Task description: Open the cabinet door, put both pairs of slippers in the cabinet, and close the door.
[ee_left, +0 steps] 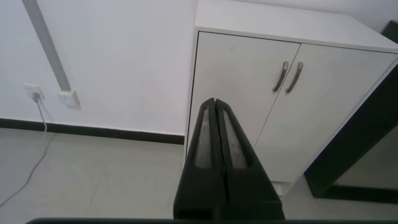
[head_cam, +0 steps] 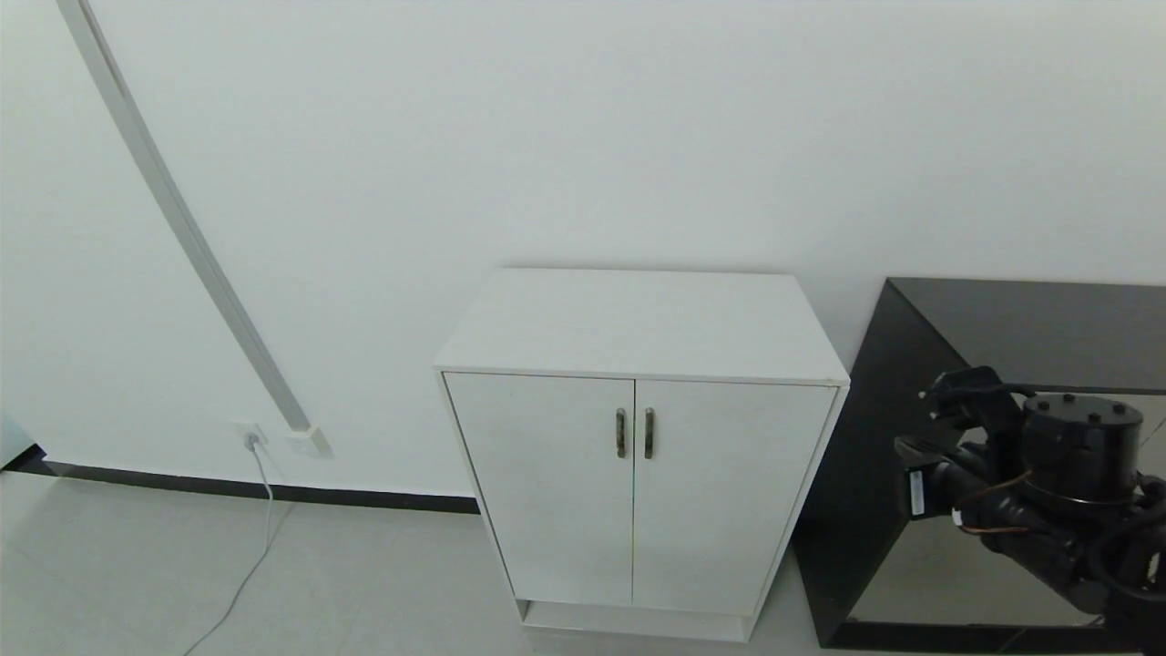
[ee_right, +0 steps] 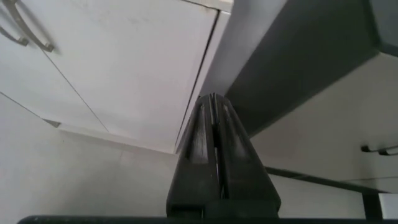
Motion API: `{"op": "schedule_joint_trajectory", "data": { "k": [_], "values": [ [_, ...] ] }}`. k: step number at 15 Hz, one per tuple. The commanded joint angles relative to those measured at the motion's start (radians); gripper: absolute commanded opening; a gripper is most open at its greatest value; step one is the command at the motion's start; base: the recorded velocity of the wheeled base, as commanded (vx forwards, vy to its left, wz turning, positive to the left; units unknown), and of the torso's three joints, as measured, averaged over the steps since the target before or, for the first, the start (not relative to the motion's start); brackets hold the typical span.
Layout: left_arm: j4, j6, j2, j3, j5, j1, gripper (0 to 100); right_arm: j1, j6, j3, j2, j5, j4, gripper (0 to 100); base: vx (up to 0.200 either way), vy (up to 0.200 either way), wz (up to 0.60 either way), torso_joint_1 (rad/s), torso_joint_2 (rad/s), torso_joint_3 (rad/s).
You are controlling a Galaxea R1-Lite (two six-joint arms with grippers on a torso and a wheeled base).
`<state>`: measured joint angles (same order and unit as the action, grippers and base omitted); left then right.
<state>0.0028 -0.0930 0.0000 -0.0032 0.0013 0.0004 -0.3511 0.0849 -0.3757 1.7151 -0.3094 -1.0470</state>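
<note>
A white cabinet (head_cam: 638, 492) stands against the wall with both doors shut. Its two dark handles (head_cam: 620, 433) (head_cam: 649, 433) sit side by side at the middle seam. In the left wrist view the cabinet (ee_left: 249, 93) is ahead, and my left gripper (ee_left: 215, 102) is shut and empty, held off its left front corner. My right gripper (ee_right: 214, 98) is also shut and empty, low near the cabinet's (ee_right: 124, 68) bottom right corner. In the head view my right arm (head_cam: 1029, 483) hangs in front of the black unit, right of the cabinet.
A black open-fronted unit (head_cam: 1002, 319) stands right beside the cabinet. On the left, a wall socket (head_cam: 250, 435) has a grey cable trailing across the floor, and a slanted wall conduit (head_cam: 182, 228) rises above it. Grey floor (head_cam: 364, 583) lies open to the cabinet's left.
</note>
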Motion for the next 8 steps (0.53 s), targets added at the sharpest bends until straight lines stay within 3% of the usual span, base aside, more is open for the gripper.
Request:
{"op": "schedule_joint_trajectory", "data": {
  "k": [1,8],
  "values": [
    [0.0,-0.001,0.0,0.0,0.0,0.001,0,0.001,0.003,0.084,-0.117,-0.001,-0.001,0,0.0,0.0,0.0,0.0,0.0,0.0],
    [0.0,-0.001,0.0,0.0,0.0,0.001,0,0.001,-0.007,0.336,-0.305,0.006,0.001,0,0.0,0.0,0.0,0.0,0.0,0.0]
  ]
}}
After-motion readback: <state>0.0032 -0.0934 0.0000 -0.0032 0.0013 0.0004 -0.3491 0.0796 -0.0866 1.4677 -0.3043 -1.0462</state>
